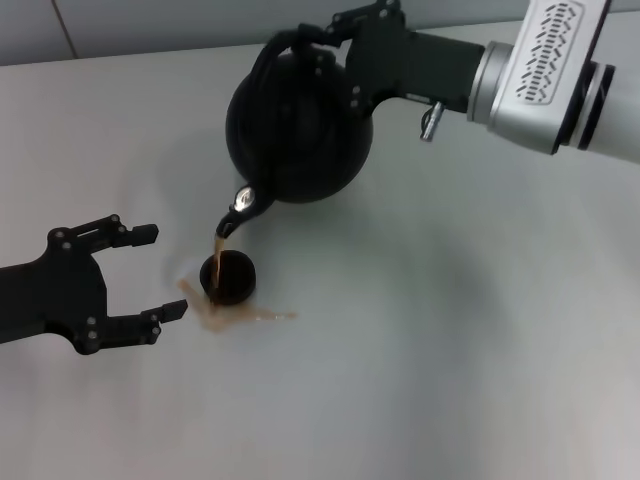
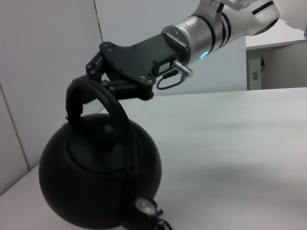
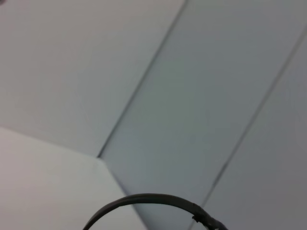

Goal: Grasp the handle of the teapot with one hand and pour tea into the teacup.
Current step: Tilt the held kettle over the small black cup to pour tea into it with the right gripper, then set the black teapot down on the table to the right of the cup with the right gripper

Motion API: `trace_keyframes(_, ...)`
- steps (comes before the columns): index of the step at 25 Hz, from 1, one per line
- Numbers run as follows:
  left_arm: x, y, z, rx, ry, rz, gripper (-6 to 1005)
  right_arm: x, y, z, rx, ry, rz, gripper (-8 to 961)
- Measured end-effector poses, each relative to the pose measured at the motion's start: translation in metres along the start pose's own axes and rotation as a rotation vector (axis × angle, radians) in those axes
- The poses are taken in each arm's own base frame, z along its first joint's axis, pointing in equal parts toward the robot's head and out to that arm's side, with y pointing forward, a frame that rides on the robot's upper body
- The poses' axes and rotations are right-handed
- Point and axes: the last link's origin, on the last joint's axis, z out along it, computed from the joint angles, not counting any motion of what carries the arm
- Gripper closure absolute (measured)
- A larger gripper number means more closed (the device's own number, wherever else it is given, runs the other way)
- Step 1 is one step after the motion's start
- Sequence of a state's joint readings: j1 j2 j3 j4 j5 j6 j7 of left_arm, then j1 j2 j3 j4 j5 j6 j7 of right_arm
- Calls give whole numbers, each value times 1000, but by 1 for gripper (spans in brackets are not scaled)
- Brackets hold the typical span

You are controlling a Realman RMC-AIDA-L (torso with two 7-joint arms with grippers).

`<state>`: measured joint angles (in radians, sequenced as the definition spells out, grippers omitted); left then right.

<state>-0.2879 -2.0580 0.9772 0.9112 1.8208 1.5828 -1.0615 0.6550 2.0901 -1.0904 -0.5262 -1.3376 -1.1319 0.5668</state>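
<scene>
My right gripper (image 1: 318,42) is shut on the black arched handle (image 1: 275,45) of the round matte-black teapot (image 1: 298,130) and holds it tilted in the air, spout (image 1: 243,204) down. A thin stream of brown tea (image 1: 219,250) falls from the spout into the small dark teacup (image 1: 230,277) on the white table. Spilled tea (image 1: 245,316) lies in a thin puddle around the cup. My left gripper (image 1: 155,272) is open, left of the cup, low over the table. The left wrist view shows the teapot (image 2: 96,172), its handle (image 2: 112,112) and the right gripper (image 2: 103,76) on it.
The white table (image 1: 450,350) runs to a pale wall at the back. The right wrist view shows only wall panels, part of the white table and a thin dark arc (image 3: 148,201) at its bottom edge.
</scene>
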Motion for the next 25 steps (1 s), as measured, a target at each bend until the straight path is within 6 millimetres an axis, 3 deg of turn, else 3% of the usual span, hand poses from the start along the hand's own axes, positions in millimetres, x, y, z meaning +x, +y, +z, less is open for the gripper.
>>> trace_keyframes(12,2,-1,1,1,8,4,157,18,6,-19,108,-5,197,870)
trace_keyframes(25,5,-3,4,-3,15,8,157,39,6,-47,340,-42,459,869)
